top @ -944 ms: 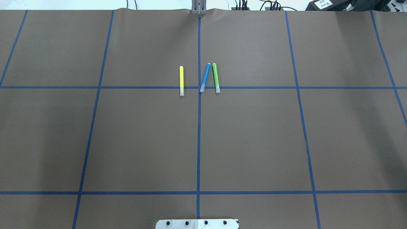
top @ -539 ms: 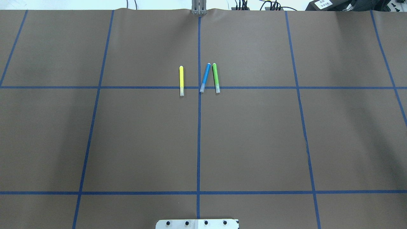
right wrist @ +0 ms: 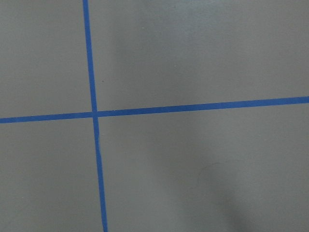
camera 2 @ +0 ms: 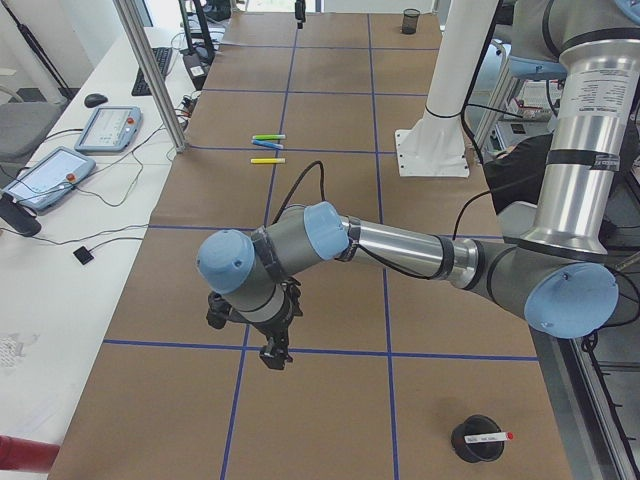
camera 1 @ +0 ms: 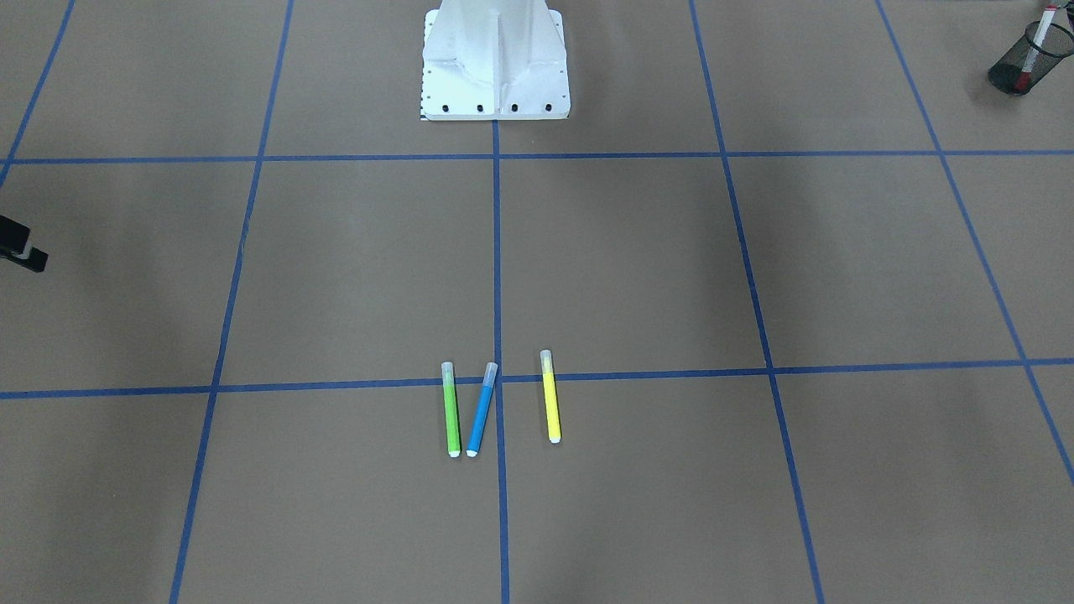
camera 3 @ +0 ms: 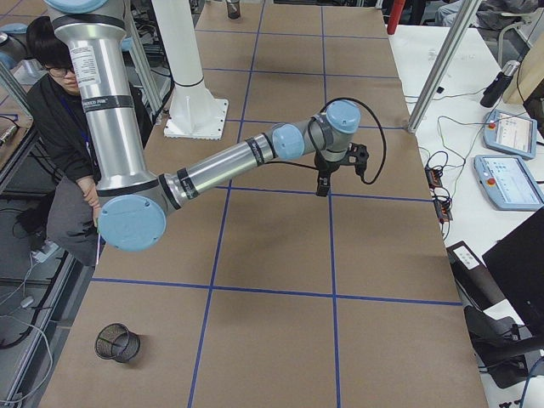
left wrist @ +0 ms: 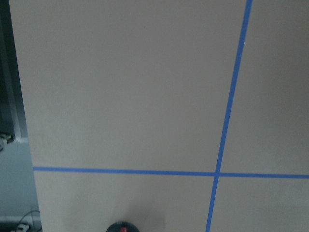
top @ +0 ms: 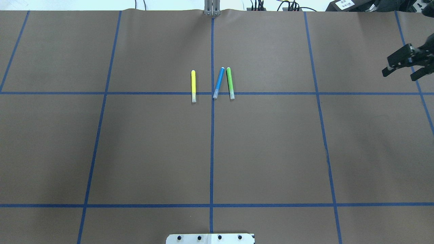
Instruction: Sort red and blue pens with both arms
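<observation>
Red pen (camera 1: 1040, 33) looks sorted, in the mesh cup (camera 1: 1015, 74). Right tool (top: 399, 75) hangs open, empty — blue pen (top: 218, 83) lies well to its left, just beside the green marker (top: 230, 83). Next: straddle blue alone. Left tool (camera 2: 272, 352) — open.

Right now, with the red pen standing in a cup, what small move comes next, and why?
Probably swing the right gripper, jaws open, inward toward the blue pen: it lies unsorted mid-table, close beside the green marker, far from that gripper.
</observation>
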Controlling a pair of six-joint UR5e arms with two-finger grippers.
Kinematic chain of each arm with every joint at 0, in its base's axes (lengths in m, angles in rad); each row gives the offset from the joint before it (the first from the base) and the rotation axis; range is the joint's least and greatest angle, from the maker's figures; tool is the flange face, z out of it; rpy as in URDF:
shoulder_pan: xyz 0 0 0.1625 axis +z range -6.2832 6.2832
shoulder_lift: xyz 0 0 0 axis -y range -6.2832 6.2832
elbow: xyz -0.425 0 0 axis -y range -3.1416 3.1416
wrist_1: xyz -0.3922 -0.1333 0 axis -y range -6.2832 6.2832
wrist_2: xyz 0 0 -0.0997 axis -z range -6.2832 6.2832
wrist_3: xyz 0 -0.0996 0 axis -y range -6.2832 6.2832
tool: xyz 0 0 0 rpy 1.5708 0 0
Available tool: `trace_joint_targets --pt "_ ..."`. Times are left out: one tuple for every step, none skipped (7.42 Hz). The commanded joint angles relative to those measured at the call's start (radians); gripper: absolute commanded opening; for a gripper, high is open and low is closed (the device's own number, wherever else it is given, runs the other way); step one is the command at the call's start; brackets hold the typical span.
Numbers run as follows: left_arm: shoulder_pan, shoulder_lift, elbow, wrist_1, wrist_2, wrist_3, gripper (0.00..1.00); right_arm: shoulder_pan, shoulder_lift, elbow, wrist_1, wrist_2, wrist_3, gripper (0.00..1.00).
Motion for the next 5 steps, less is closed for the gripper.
trace_joint_targets --pt "0.128 -0.005 0.001 -0.209 -0.02 -0.195 1.0 -0.146 0.112 -0.008 0.0 -0.128 0.091 1.0" --pt "0.161 -0.011 0.006 -0.33 -0.035 -0.349 1.0 -0.198 0.174 -0.046 0.005 -0.141 0.131 1.0" --pt "0.194 -0.012 0.003 -0.418 -0.039 -0.492 1.0 -0.241 0.267 -0.112 0.006 -0.145 0.166 1.0" --pt "0.224 -0.013 0.003 -0.449 -0.042 -0.507 1.0 -0.287 0.32 -0.143 0.012 -0.184 0.224 1.0" --pt "0.244 -0.021 0.012 -0.483 -0.042 -0.509 1.0 -0.325 0.34 -0.148 0.015 -0.219 0.284 1.0"
